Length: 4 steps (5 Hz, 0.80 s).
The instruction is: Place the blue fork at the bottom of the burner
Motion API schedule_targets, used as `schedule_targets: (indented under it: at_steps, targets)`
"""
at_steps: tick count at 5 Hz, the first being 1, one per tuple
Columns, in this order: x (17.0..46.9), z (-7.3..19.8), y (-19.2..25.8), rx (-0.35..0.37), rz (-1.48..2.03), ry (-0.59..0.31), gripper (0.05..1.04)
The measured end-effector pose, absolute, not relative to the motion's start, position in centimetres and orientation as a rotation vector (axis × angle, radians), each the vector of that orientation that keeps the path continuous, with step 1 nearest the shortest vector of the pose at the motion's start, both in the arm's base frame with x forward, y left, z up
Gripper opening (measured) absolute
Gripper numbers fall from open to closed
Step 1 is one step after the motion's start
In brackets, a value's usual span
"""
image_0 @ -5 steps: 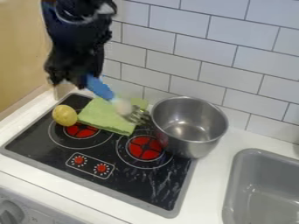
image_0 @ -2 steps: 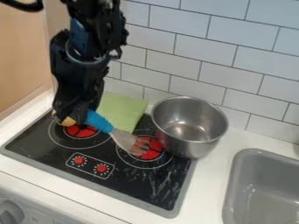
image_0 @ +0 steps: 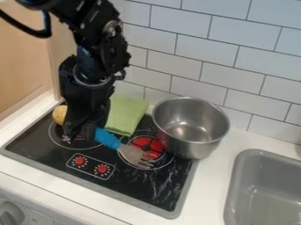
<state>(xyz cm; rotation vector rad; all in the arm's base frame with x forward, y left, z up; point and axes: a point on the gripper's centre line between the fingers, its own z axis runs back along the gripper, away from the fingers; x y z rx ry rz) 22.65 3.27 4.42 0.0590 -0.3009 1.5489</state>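
While a gray knob (image_0: 9,214) sits nearest us at lower left, we see the gray sink (image_0: 233,189) at lower right. Left of center, over the black cooktop (image_0: 44,151), we find the gripper (image_0: 83,135) grasping the blue fork (image_0: 108,138) by its handle, the tines over the near edge of the right burner (image_0: 147,146). Beyond, we see the steel pot (image_0: 197,143) right of center, the green cloth (image_0: 124,115) left of it, then white tiles (image_0: 235,61).
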Motion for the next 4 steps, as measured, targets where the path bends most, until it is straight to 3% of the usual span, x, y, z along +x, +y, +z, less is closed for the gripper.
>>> schedule_targets:
  at_steps: [4]
  targets:
    - [22.8,1.0,3.8,0.032,1.549,-0.194,0.31]
